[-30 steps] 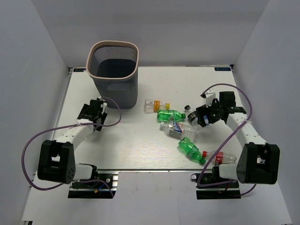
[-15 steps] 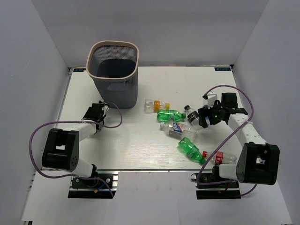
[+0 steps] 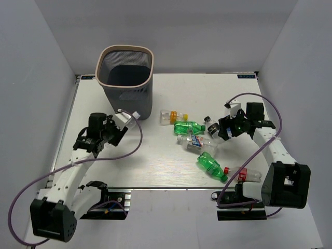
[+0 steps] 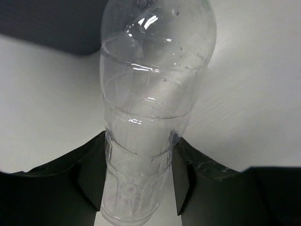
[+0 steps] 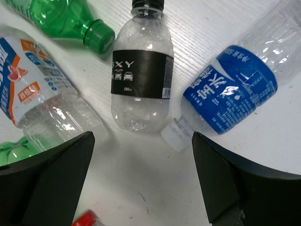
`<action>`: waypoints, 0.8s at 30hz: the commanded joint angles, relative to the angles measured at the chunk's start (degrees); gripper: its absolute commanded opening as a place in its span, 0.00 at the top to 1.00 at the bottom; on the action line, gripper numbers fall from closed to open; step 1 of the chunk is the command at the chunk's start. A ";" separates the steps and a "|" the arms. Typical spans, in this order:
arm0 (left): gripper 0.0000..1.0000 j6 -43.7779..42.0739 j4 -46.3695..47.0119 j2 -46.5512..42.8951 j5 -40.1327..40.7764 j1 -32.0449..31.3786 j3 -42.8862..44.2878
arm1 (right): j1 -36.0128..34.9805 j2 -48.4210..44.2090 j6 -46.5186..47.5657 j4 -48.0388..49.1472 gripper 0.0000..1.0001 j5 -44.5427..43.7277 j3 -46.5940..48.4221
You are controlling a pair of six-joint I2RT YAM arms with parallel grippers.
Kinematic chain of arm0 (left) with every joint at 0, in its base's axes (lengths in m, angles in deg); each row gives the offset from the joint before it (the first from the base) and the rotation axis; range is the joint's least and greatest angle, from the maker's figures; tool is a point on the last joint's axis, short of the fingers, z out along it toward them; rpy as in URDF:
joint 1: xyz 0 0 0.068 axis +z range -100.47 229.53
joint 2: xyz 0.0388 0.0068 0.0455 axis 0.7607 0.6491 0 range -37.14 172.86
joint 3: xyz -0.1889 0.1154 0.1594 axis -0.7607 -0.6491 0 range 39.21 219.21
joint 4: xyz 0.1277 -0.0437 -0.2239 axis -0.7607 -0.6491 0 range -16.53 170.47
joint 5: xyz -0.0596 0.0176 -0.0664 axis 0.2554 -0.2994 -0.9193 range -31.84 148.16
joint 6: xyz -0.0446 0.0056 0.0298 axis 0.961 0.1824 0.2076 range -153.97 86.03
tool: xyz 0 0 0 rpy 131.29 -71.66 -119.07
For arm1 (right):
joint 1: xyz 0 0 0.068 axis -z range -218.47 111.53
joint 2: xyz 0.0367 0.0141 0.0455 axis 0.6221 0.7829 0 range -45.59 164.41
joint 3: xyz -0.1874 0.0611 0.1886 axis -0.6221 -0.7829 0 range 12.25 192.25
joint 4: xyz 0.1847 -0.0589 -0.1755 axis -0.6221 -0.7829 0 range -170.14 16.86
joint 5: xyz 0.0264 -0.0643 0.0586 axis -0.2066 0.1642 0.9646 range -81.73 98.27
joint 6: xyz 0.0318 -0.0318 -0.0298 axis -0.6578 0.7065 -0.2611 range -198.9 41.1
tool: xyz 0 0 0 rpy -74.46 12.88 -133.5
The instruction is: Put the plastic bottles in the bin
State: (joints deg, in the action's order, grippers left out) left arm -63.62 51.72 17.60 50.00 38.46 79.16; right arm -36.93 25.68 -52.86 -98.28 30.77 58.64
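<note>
My left gripper [image 3: 117, 125] is shut on the base end of a clear bottle [image 4: 151, 99], held just in front of the bin [image 3: 127, 98], a tall dark mesh basket with a pale rim. The bottle's white cap [image 3: 136, 115] points toward the bin wall. My right gripper [image 5: 143, 186] hangs open over the bottle pile, nothing between its fingers. Below it lie a black-labelled bottle [image 5: 141, 77], a blue-labelled bottle [image 5: 230, 92] and a green bottle [image 5: 70, 21]. In the top view a second green bottle [image 3: 211, 165] and a red-capped clear bottle [image 3: 247, 175] lie nearer the front edge.
A clear bottle with an orange cap [image 3: 170, 117] lies right of the bin. A bottle with an orange-and-blue label [image 5: 40, 89] lies left of the right gripper. Purple cables loop from both arms. Grey walls enclose the white table [image 3: 155, 166].
My left gripper has shut on the clear bottle and the left arm has swung and lifted it beside the bin. The right gripper shifted slightly over the pile and stayed open.
</note>
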 commanded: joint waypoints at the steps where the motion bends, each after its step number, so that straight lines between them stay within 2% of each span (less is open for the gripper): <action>1: 0.83 -1.90 -4.65 -4.90 -20.90 -0.71 4.16 | 0.22 3.25 -3.01 1.69 0.10 1.05 5.71; 4: 0.83 1.34 -5.26 -2.98 -29.25 -1.23 10.66 | 0.30 5.89 -3.10 1.15 0.10 1.23 7.92; 5: 0.83 3.00 -5.26 -2.02 -34.32 -1.23 12.25 | 0.22 6.43 -3.02 1.15 0.10 1.14 8.62; 9: 0.83 11.27 4.19 1.77 -43.94 -1.23 20.85 | 0.13 8.18 -1.70 1.15 0.10 0.53 9.77; 10: 0.83 16.24 7.10 3.95 -45.52 -1.76 22.01 | 0.13 8.36 -1.61 1.33 0.10 0.61 9.77; 11: 0.83 18.99 13.48 5.01 -45.54 -1.76 24.19 | 0.04 8.63 -1.61 1.33 0.10 0.61 10.21; 12: 0.83 21.97 13.55 5.98 -43.62 -1.76 25.00 | -0.05 8.63 -1.61 1.42 0.10 0.70 10.38; 13: 0.83 29.14 21.64 7.12 -42.39 -1.24 25.01 | -0.05 8.72 -1.52 1.50 0.10 1.14 10.65; 15: 0.85 36.73 30.29 10.90 -38.78 -0.27 27.10 | -0.22 8.63 -1.43 1.50 0.13 2.02 11.09; 16: 0.85 39.47 39.47 12.48 -38.77 -0.27 27.99 | -0.31 8.89 -1.35 1.68 0.17 2.54 11.35; 17: 0.85 46.11 43.56 14.32 -38.77 -0.27 29.39 | -0.40 8.80 -0.91 1.16 0.22 3.77 11.79; 20: 0.85 57.55 55.77 23.90 -40.78 -0.27 38.08 | -0.57 9.24 -0.03 0.45 0.25 4.13 12.67; 21: 0.85 59.25 56.43 26.10 -40.79 -0.27 43.15 | -0.57 9.16 0.15 0.36 0.25 4.22 12.67; 24: 0.86 63.13 57.84 33.22 -39.66 0.87 50.99 | -0.57 9.33 0.85 0.62 0.25 4.30 12.50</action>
State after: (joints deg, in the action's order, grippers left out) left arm -11.51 99.19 48.66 10.78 38.26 123.26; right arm -37.30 34.55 -53.34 -97.87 33.27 69.18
